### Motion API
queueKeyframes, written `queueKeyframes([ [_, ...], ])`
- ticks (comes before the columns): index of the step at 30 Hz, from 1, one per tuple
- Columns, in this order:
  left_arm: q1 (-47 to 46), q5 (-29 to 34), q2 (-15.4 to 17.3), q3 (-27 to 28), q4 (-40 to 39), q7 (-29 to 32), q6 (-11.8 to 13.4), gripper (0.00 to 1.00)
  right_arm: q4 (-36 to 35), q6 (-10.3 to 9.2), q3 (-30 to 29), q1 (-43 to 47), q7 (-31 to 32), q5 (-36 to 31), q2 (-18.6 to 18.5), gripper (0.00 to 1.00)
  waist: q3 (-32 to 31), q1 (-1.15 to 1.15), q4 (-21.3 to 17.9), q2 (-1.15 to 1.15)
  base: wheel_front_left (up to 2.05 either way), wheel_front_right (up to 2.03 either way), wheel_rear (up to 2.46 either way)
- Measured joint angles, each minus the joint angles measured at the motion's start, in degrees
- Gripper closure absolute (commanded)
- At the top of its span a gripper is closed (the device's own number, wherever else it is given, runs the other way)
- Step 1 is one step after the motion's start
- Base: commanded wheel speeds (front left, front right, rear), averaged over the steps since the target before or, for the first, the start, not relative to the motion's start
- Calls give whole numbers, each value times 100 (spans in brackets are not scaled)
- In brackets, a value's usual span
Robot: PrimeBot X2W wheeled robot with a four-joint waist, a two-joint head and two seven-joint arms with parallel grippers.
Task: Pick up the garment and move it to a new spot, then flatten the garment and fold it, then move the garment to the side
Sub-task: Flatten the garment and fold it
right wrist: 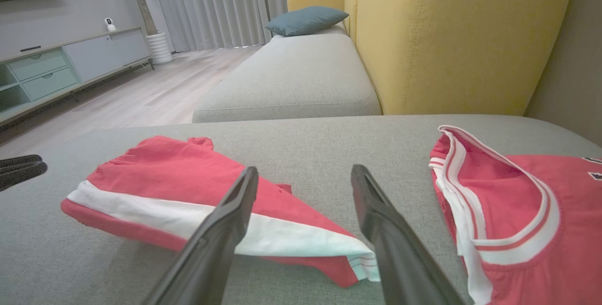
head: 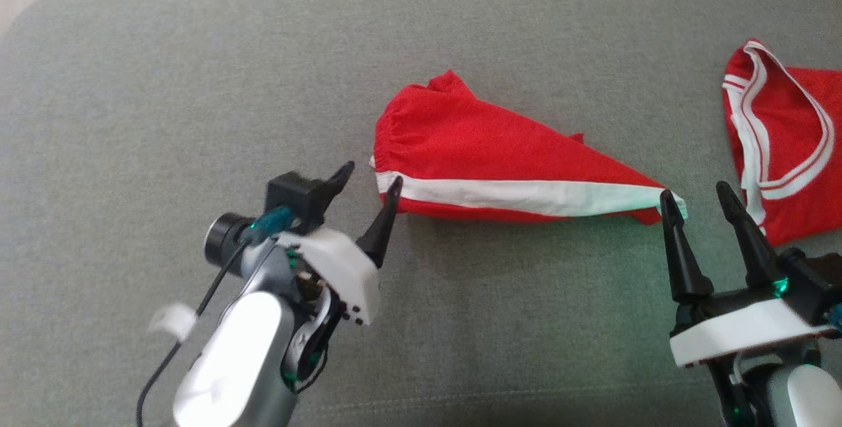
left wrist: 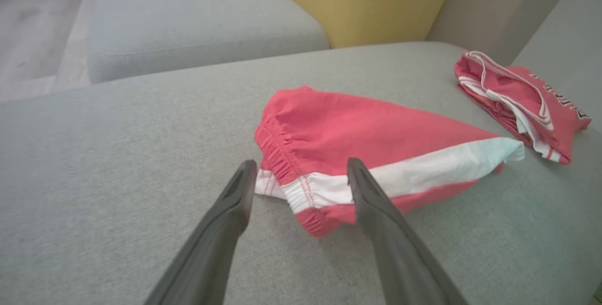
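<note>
Your left gripper (head: 371, 175) stood spread at the waistband end of the shorts (head: 487, 144) on the sofa (head: 197, 85), and your right gripper (head: 695, 191) stood spread at their hem corner.

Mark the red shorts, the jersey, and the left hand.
red shorts (head: 473, 144), head view, red panel above stripe
jersey (head: 789, 124), head view, red fabric inside neckline
left hand (head: 372, 173), head view, midway between fingertips

Red shorts (head: 500, 150); white side stripe; folded to tapered wedge; flat on grey cushion (head: 164, 85).
</note>
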Motion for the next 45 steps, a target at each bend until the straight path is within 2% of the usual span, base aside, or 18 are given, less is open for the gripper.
queueKeyframes([
  [6,-267,-152,-33,-122,272,779,-48,0,51,0,4,-22,-9,9,22,0,144,0,-169,0,0,0,0],
  [13,-375,-177,-25,-137,501,1087,-37,0,121,0,-5,-171,-64,9,88,0,275,0,-281,0,0,0,0],
  [14,-383,-178,-23,-137,505,1113,-38,13,131,0,-1,-180,-67,9,96,0,287,0,-293,0,0,0,0],
  [15,-383,-197,-24,-140,506,1117,-38,51,144,0,-1,-198,-68,10,101,0,299,0,-305,0,0,0,0],
  [16,-383,-231,-24,-141,508,1117,-38,99,155,0,-2,-217,-70,10,101,0,309,0,-315,0,0,0,0],
  [26,-417,-235,13,-225,572,1193,-40,100,361,0,-138,-220,-43,58,53,0,365,0,-343,0,0,0,0],
  [33,-515,-190,83,-242,389,1106,55,100,1053,0,-238,-246,603,169,-407,0,446,0,-285,0,0,0,0],
  [45,-646,-165,104,-264,108,998,105,100,1937,0,431,-1102,648,413,-751,0,676,0,-95,0,0,0,0],
])
